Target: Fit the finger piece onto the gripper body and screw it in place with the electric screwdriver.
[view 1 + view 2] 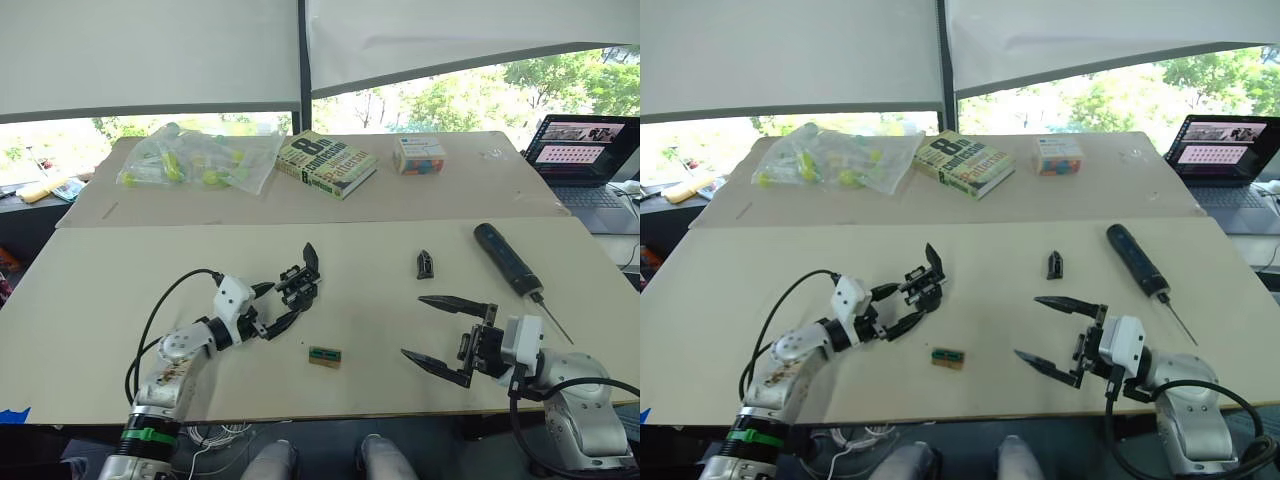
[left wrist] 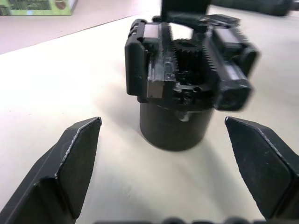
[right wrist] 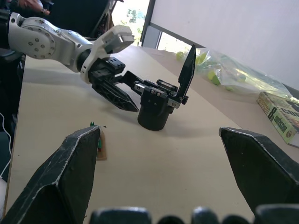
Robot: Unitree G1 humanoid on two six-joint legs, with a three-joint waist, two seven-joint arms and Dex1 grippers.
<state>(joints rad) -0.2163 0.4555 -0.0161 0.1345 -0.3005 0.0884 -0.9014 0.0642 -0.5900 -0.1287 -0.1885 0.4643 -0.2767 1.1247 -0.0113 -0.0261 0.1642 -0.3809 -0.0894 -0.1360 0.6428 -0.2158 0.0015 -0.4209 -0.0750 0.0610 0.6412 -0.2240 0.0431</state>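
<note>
The finger piece (image 1: 425, 264) lies loose, well apart from the gripper body (image 1: 299, 281), so nothing looks fitted or screwed yet. Beyond it lies the electric screwdriver (image 1: 507, 259). The left gripper (image 1: 281, 305) straddles the body, spread wide; the right gripper (image 1: 430, 331) gapes empty.

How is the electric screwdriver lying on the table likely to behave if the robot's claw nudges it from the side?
The electric screwdriver is a smooth round cylinder lying flat on the table, so a sideways push would probably roll it. It looks rigid, so it should not bend. Its thin metal bit, sticking out at one end, may be the part most easily knocked.
</note>
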